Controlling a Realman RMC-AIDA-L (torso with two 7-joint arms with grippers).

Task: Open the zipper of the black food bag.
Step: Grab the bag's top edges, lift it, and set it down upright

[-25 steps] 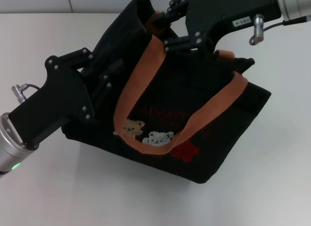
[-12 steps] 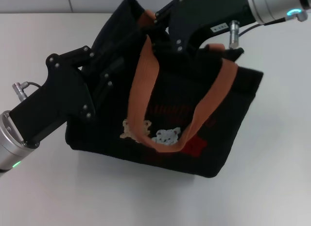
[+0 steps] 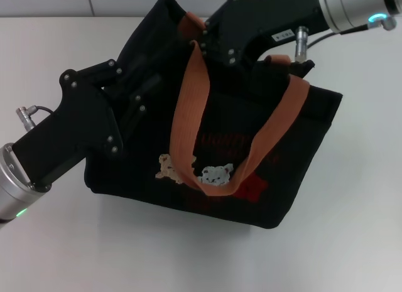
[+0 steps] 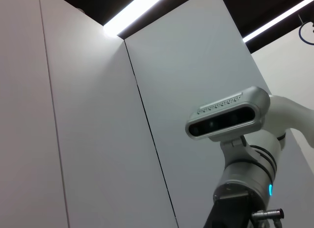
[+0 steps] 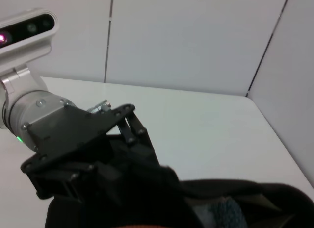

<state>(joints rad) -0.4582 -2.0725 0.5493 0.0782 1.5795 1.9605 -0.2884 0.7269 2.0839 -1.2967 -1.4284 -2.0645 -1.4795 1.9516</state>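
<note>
I see the black food bag [image 3: 251, 147] in the middle of the frame on the white table [image 3: 352, 242]. My left gripper [image 3: 147, 94] presses into the bag's left side. My right gripper [image 3: 210, 41] sits at its top edge, upper middle. I cannot tell how the left one's jaws stand, the right one's are nearly shut, and I cannot make out the zipper.

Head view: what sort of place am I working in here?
Most likely a lab or test booth, not a kitchen: a bare white table, plain white wall panels with a ceiling light strip, and only the black food bag between both arms.
</note>
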